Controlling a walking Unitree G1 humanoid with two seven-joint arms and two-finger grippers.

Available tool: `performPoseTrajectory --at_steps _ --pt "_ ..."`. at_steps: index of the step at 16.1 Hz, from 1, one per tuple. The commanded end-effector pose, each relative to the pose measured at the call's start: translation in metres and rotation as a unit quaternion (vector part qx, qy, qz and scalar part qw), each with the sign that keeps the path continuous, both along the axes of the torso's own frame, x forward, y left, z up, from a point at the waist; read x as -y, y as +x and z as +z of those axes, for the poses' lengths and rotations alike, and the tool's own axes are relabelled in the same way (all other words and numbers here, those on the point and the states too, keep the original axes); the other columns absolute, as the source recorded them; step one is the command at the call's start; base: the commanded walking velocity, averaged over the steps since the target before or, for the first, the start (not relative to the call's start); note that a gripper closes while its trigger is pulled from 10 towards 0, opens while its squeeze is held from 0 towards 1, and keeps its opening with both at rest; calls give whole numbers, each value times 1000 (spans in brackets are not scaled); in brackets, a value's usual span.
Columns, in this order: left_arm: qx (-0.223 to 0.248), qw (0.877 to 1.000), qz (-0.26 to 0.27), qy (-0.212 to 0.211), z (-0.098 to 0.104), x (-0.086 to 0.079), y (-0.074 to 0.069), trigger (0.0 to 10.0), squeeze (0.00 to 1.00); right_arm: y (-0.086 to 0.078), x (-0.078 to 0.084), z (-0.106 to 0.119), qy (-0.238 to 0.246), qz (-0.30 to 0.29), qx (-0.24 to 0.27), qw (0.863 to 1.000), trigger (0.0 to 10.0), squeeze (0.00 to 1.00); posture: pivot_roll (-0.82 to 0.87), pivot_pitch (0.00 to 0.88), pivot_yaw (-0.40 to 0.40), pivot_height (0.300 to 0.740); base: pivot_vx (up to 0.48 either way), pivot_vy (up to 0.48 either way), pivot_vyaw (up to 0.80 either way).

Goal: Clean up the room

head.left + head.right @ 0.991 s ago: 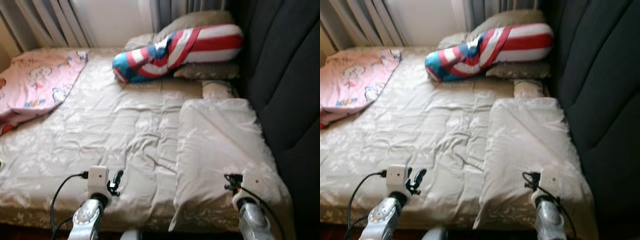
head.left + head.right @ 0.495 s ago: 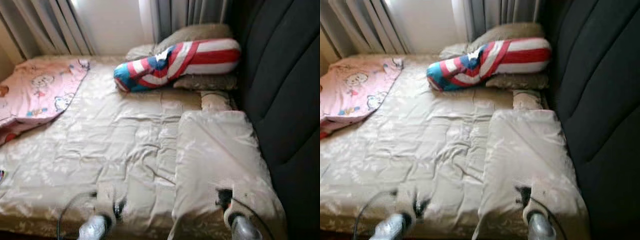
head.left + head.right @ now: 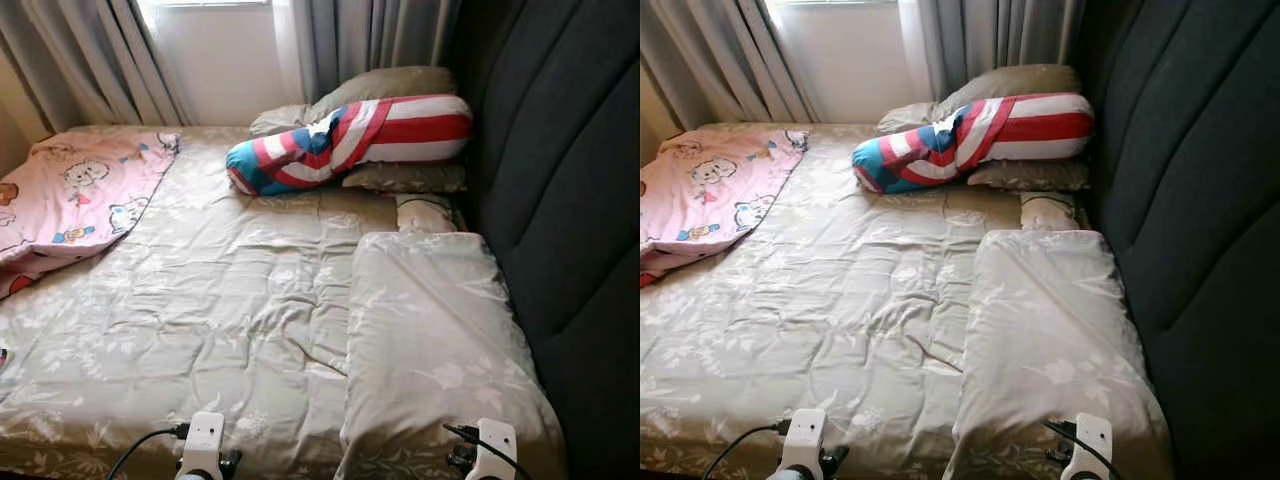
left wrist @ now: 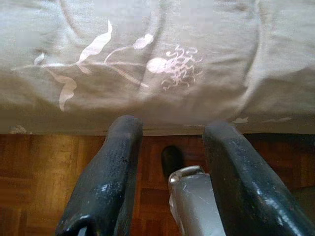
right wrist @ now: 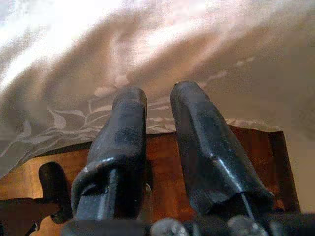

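A bed under a beige floral quilt [image 3: 230, 300] lies before me. On its right side a matching pillow [image 3: 430, 330] rests flat along the dark headboard [image 3: 560, 180]. A red, white and blue striped bolster [image 3: 340, 135] leans on pillows at the far end. A pink cartoon blanket [image 3: 70, 190] covers the far left corner. My left gripper [image 4: 172, 125] is open and holds nothing, low at the bed's near edge above the wooden floor [image 4: 34, 167]. My right gripper [image 5: 158, 91] hangs by the pillow's near edge, fingers slightly apart and holding nothing.
Grey curtains [image 3: 90, 60] and a bright window wall stand behind the bed. The padded headboard runs down the whole right side. A small coloured object [image 3: 3, 355] peeks in at the left edge of the quilt.
Both arms have dropped back from over the quilt and pillow to the bed's near edge. The camera has tilted, so the whole bed sits lower in view.
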State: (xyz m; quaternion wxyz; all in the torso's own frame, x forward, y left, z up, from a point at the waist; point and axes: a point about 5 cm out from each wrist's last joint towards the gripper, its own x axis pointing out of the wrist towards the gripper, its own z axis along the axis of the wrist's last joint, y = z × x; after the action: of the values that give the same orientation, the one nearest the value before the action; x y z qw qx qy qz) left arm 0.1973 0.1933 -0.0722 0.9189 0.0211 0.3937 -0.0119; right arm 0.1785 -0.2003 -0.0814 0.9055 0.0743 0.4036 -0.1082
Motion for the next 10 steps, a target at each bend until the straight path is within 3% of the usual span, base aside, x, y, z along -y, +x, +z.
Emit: performPoseTrajectory --at_steps 1,4,7,8,10 --pt "-10 1000 8 7 -1 -6 -3 10000 0 -1 -3 -1 4 1 -6 1000 10000 0 -29 0 20 740 0 0 0" --pt "-25 999 16 14 -4 -14 -10 10000 0 -4 -10 -4 7 13 -17 1000 10000 0 -25 0 22 740 0 0 0" --pt "-20 999 20 16 -3 -13 -7 10000 0 -7 -10 -5 11 13 -23 1000 10000 0 -26 0 19 740 0 0 0" --pt "-22 999 20 19 -3 -13 -7 10000 0 -7 -8 -5 7 13 -22 1000 10000 1000 -27 0 19 740 0 0 0" --pt "-24 999 19 13 -3 -13 -7 10000 0 -9 -4 -5 -4 5 -23 1000 10000 1000 -30 0 20 740 0 0 0"
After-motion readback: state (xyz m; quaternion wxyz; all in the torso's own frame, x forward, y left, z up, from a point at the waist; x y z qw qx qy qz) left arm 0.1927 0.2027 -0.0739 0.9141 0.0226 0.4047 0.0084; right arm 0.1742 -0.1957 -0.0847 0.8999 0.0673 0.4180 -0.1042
